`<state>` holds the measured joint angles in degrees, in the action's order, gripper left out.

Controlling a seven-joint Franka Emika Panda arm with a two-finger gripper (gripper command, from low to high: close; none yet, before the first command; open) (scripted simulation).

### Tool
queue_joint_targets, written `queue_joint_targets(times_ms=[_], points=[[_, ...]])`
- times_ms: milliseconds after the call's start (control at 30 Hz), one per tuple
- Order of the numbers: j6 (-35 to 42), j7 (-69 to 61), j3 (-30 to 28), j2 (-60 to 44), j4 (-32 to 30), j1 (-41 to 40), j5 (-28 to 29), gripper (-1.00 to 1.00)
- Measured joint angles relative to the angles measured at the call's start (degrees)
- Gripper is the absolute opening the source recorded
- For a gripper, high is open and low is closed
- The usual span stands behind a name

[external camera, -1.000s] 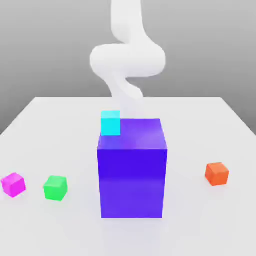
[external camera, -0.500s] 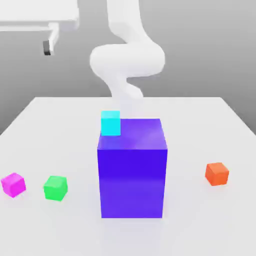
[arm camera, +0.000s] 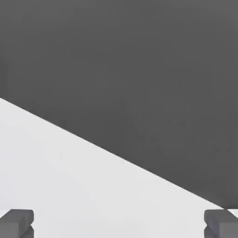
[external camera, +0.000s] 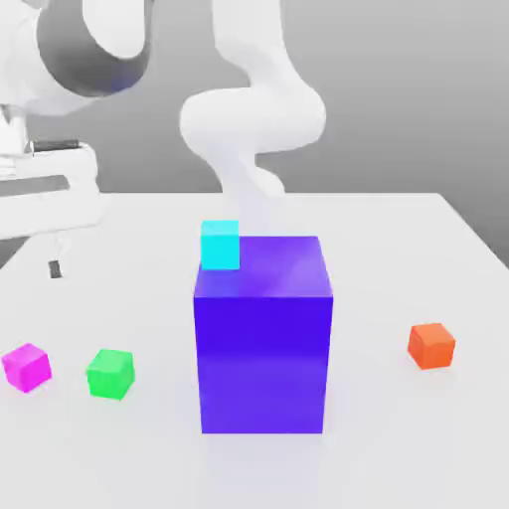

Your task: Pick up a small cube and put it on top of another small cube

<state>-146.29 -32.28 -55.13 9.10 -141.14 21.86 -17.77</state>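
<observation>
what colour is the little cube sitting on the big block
Cyan, clearest in the exterior view.

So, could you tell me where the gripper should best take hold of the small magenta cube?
Probably from straight above, closing on two opposite upright faces of the magenta cube. It sits flat on the white table with its top clear, and the green cube stands apart beside it, leaving room for fingers. The gripper is open, with nothing between its fingertips.

Four small cubes: one magenta cube [external camera: 26, 367], one green cube [external camera: 109, 374], one orange cube [external camera: 431, 345], one cyan cube [external camera: 220, 245]. One large blue-purple block [external camera: 262, 338].
</observation>
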Motion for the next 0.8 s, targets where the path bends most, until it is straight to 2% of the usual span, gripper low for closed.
queue_joint_targets(times_ms=[167,400,600,800], points=[[-0.58,-14.23,-2.67,-8.35,-0.79,0.05,-8.18,0.0],[-1.57,-31.83,-0.15,-18.33,-1.97,-5.51,-16.42,0.0],[-3.87,-43.54,2.32,-23.77,-3.41,-11.02,-18.58,0.0],[-7.14,-53.38,3.34,-27.15,-5.17,-15.65,-17.97,0.0]])
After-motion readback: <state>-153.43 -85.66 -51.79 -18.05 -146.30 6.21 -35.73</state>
